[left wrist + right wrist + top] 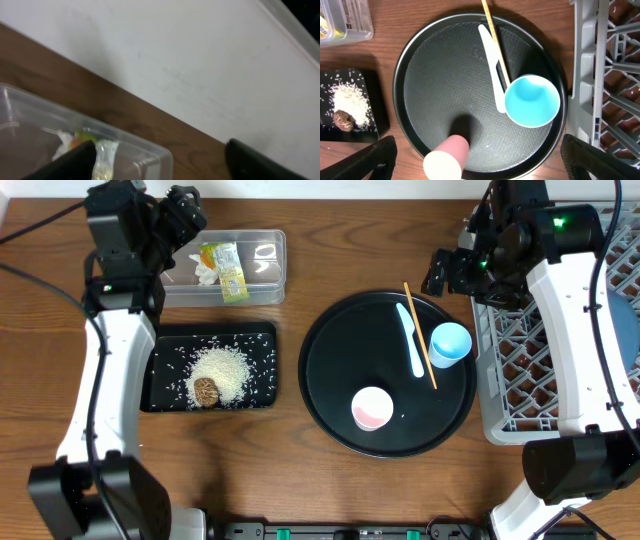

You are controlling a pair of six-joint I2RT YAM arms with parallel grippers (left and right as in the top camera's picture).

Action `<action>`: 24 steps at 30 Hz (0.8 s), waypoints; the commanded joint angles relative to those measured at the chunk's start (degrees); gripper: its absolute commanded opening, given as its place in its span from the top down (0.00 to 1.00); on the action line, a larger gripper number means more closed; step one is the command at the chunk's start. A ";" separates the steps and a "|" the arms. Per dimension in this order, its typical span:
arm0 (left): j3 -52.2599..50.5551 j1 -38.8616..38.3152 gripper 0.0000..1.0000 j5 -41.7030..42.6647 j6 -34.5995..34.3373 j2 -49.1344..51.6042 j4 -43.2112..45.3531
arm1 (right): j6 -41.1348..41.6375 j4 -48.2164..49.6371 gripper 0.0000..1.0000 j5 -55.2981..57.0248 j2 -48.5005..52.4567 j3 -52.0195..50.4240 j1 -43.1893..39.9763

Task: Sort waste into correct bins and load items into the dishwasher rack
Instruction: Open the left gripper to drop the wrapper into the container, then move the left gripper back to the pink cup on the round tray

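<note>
The clear tub (262,252) holds the printed wrapper (227,270) and the white tissue (207,273); both also show in the left wrist view, wrapper (106,160) and tissue (64,142). My left gripper (185,212) (160,162) is open and empty above the tub's far corner (150,152). The black rectangular tray (160,345) holds rice (225,365) and the brown lump (206,391). My right gripper (448,270) (480,167) is open and empty, high over the round tray, which holds the pink cup (447,160), light blue cup (532,100), white utensil (492,60) and chopstick (495,42).
The large round black tray (330,395) sits mid-table. The grey dishwasher rack (520,370) stands at the right edge, partly under my right arm; its wall shows in the right wrist view (587,65). A blue-grey surface (630,320) lies in the rack's far right. The white bowl is out of view.
</note>
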 commanded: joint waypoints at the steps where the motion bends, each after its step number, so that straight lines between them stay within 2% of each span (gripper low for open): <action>1: 0.00 0.24 0.08 0.31 -0.11 -2.10 -3.41 | -0.31 -0.04 0.01 -0.28 0.02 0.00 0.24; 4: 0.00 0.24 0.04 0.31 -0.11 -3.63 -7.96 | -0.31 -0.04 0.01 -0.28 0.02 0.00 0.24; 13: 0.00 0.24 0.02 0.31 -0.11 -6.43 -18.69 | -0.31 -0.04 0.01 -0.28 0.02 0.00 0.24; 24: 0.00 0.24 0.02 0.31 -0.09 -13.57 -26.10 | -0.31 -0.04 0.01 -0.28 0.02 0.00 0.24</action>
